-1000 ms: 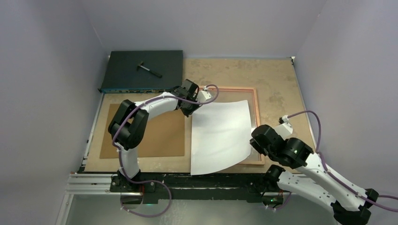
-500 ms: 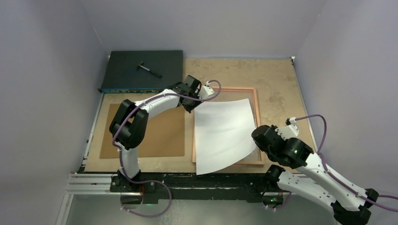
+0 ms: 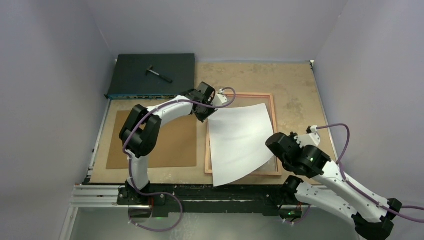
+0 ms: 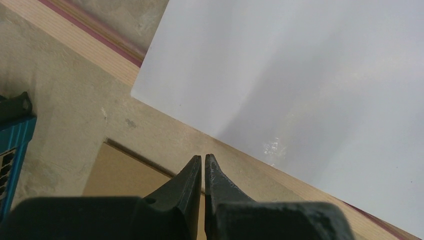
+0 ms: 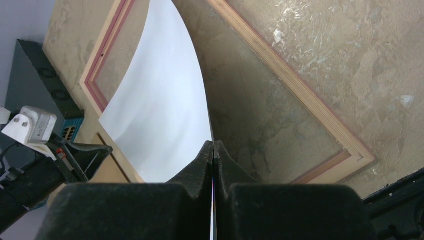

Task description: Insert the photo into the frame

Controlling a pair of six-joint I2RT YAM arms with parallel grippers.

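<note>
The photo (image 3: 241, 142) shows its plain white back and curves over the frame (image 3: 273, 114), which lies back-up with a tan-pink border. My right gripper (image 3: 274, 150) is shut on the photo's right edge and holds that edge raised; in the right wrist view the sheet (image 5: 165, 105) runs edge-on between the closed fingers (image 5: 206, 160). My left gripper (image 3: 207, 114) is shut and empty by the photo's far left corner. In the left wrist view its tips (image 4: 203, 159) hover over the table just short of the sheet (image 4: 300, 85) and the frame's left rail (image 4: 85, 42).
A flat brown backing board (image 3: 165, 142) lies left of the frame. A dark electronics box (image 3: 131, 76) with a small hammer-like tool (image 3: 159, 74) on it sits at the back left. The photo's near corner overhangs the table's front edge (image 3: 200, 186).
The photo has shifted right and a little farther over the frame, its left edge no longer hiding the frame's left rail. My right gripper moved slightly with it. My left gripper shifted slightly right.
</note>
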